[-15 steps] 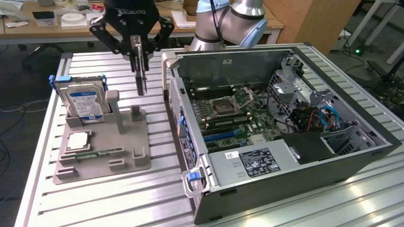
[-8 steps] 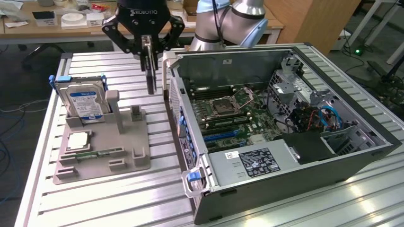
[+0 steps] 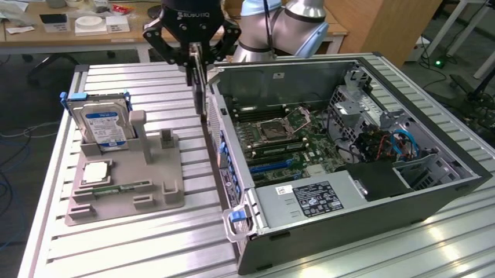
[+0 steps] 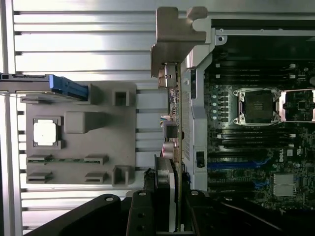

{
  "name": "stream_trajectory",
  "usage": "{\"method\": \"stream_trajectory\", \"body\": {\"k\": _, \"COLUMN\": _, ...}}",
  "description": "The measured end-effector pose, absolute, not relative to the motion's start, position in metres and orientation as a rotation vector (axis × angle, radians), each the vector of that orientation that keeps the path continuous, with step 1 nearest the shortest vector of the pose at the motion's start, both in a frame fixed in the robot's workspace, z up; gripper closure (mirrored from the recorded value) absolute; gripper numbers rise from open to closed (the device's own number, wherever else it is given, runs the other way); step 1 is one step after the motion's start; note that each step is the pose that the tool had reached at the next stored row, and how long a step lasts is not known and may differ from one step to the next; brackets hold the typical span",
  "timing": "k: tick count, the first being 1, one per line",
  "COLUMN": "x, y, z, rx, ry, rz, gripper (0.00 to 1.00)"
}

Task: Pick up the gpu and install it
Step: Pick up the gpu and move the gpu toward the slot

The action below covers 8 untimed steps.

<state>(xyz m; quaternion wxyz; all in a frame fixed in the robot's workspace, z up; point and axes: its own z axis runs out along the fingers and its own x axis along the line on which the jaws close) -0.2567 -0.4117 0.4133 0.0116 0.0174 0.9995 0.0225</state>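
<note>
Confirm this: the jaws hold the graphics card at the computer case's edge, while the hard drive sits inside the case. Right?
No: the exterior view shows the hard drive standing in the grey holder beside the case. The graphics card is held as stated.

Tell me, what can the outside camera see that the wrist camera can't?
Exterior view's extras: the hard drive's blue-white label, the power supply, blue cables and a wooden desk behind. Wrist view's extra: the bent tab of the gpu's metal bracket, seen from above. Shared: the gripper shut on the gpu, the grey tray with its square chip, and the open computer case with its processor socket.
</note>
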Motion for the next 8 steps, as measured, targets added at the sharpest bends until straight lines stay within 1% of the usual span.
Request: {"method": "stream_trajectory", "body": {"k": 8, "x": -0.233, "y": -0.412, "z": 0.413, "rx": 0.054, "ry": 3.117, "rz": 0.070, "gripper": 0.72}}
